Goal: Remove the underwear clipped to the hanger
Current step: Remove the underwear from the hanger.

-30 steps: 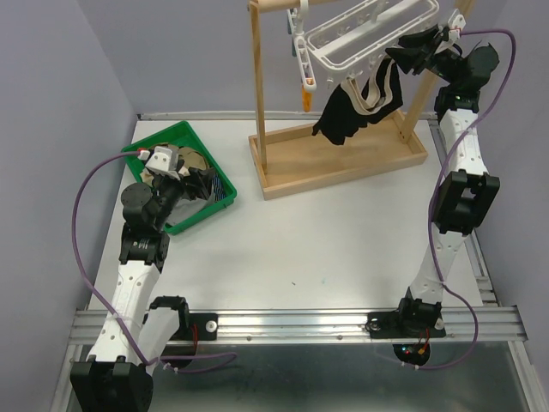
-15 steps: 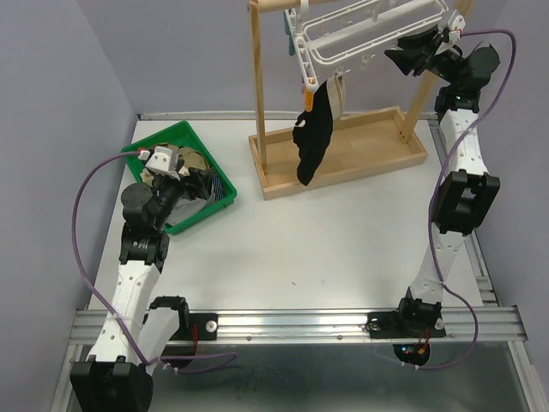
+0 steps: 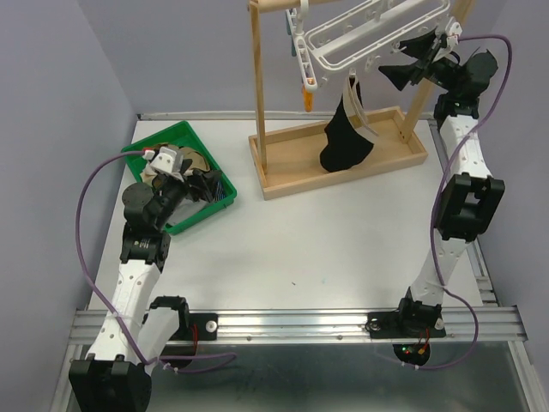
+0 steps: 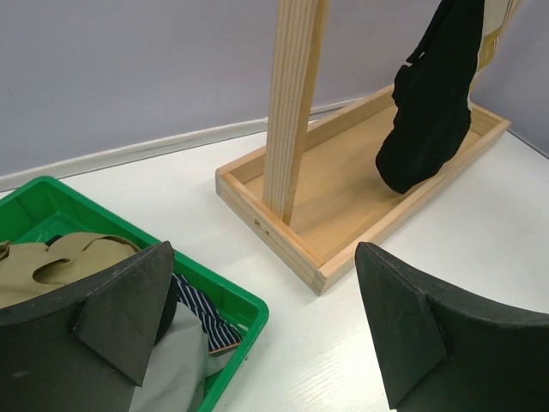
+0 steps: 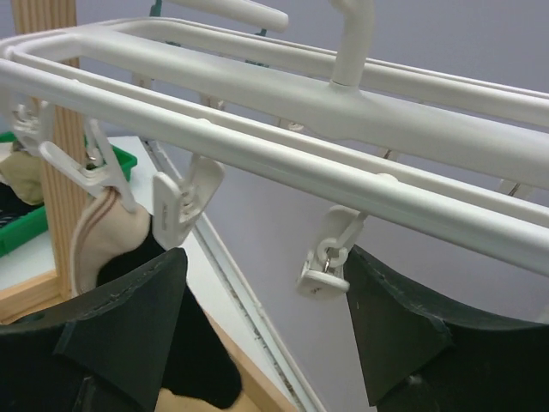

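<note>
Progress: removed underwear [image 4: 73,257] (tan, navy-striped, grey, black) lies in green bin [image 3: 137,153], far-left corner. One black underwear [image 3: 345,142] hangs clipped to white hanger [image 3: 369,34] above wooden stand [image 3: 283,176], far-right side; removal outstanding. Right gripper [image 5: 262,283] beside hanger rail, fingers spread wide, empty. Left gripper [image 4: 262,257] above bin, likewise spread, empty.

Illumination and picture quality: bright, even, diffuse.
Soft light from above; faint, blurred-edged shadows on the white table [image 3: 343,240]; dull sheen on the metal rail [image 3: 300,319]; top view sharp, wrist views slightly softer, the close dark end effector fingers [image 4: 120,318] showing little detail.
</note>
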`<state>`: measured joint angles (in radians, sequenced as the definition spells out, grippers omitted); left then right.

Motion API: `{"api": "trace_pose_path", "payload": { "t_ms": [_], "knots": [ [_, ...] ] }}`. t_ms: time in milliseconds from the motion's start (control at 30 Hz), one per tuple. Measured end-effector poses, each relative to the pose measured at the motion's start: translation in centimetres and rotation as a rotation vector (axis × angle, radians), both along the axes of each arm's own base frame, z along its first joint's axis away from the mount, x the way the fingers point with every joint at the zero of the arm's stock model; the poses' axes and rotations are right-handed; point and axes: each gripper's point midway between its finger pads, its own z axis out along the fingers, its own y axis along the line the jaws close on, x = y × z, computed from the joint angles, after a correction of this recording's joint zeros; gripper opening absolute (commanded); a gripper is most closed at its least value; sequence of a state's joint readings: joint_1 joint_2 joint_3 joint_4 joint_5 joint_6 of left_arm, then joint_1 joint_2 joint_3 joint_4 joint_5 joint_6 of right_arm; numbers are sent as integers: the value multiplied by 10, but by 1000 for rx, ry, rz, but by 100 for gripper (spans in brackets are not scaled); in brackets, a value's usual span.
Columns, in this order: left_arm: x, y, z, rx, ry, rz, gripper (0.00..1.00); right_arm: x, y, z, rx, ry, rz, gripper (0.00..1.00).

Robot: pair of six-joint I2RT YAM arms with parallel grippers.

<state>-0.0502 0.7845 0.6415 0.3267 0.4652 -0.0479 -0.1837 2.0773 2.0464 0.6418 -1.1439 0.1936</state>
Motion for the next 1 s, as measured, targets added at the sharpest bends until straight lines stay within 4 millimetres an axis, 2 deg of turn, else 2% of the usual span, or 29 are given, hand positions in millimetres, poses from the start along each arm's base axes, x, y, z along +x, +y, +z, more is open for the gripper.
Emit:
{"api": "trace_pose_path", "payload": {
  "t_ms": [167, 367, 567, 700, 833, 1000],
  "knots": [
    [-3, -9, 4, -2, -16, -42, 99, -16, 2, 5, 13, 43, -8, 90],
    [-6, -16, 7, -10, -29, -76, 99, -40, 2, 5, 13, 130, -54, 95],
    [-6, -21, 4, -38, -8, -97, 99, -77, 8, -23, 33, 281, -15, 99],
    [-3, -22, 0, -59, 16, -98, 99, -96, 15, -58, 62, 430, 41, 99],
    [-1, -23, -1, -73, 26, -99, 99, -104, 16, -96, 93, 540, 18, 100],
    [0, -25, -1, -80, 27, -107, 99, -95, 12, -126, 68, 581, -124, 100]
  ]
}}
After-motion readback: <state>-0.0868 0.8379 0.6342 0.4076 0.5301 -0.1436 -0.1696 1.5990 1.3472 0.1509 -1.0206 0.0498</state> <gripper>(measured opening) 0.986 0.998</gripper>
